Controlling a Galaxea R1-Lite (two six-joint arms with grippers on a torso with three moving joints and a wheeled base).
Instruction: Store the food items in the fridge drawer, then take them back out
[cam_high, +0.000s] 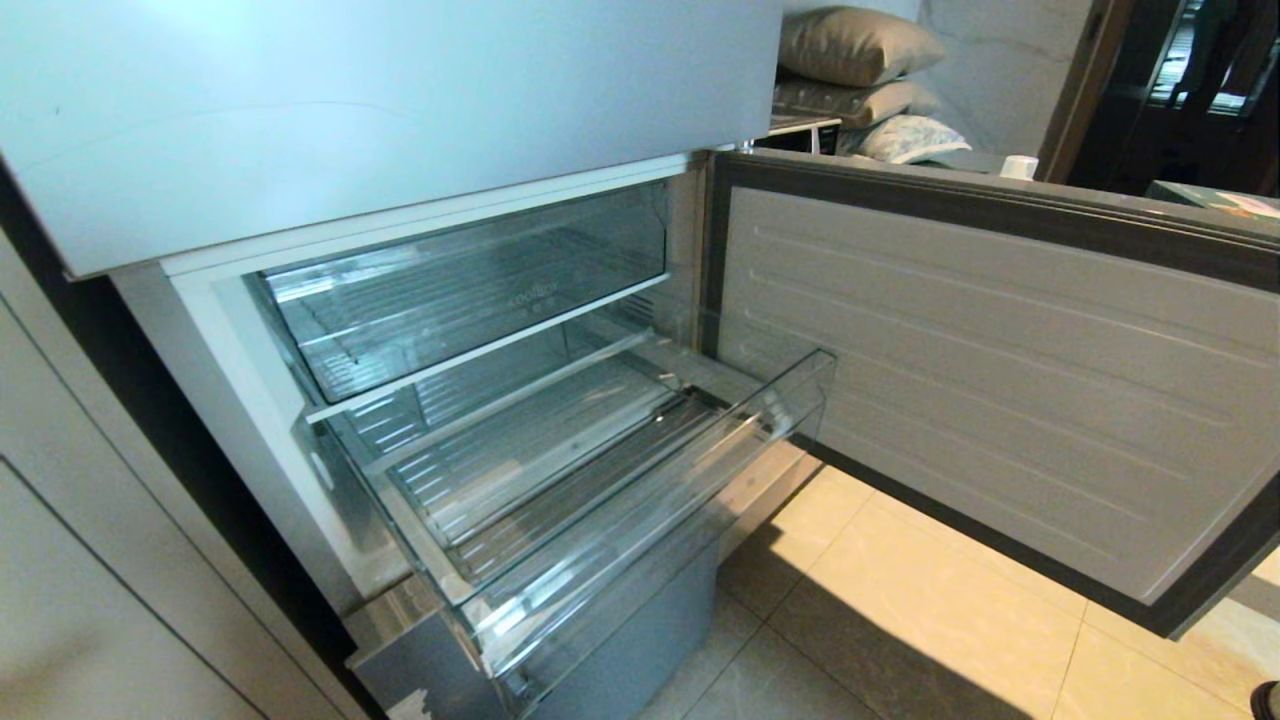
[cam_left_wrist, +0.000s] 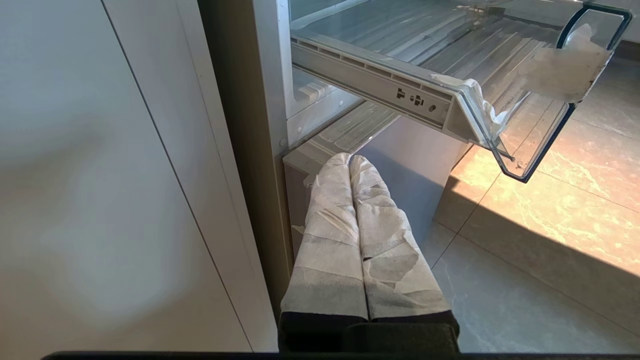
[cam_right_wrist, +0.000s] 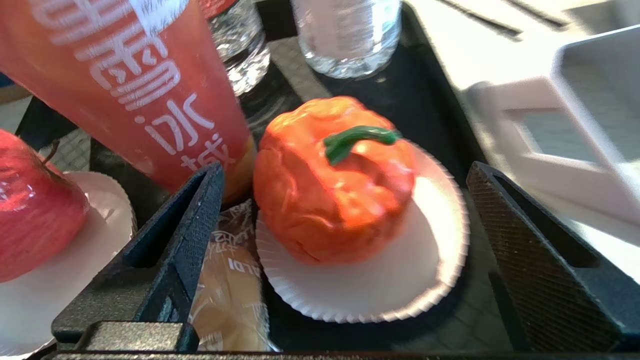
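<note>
Beside orange fruit, red bottle.

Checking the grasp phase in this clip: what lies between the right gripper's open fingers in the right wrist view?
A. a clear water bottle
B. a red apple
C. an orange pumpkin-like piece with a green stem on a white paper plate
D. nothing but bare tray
C: the right gripper stands open, its fingers on either side of the orange piece sitting on a white paper plate.
</note>
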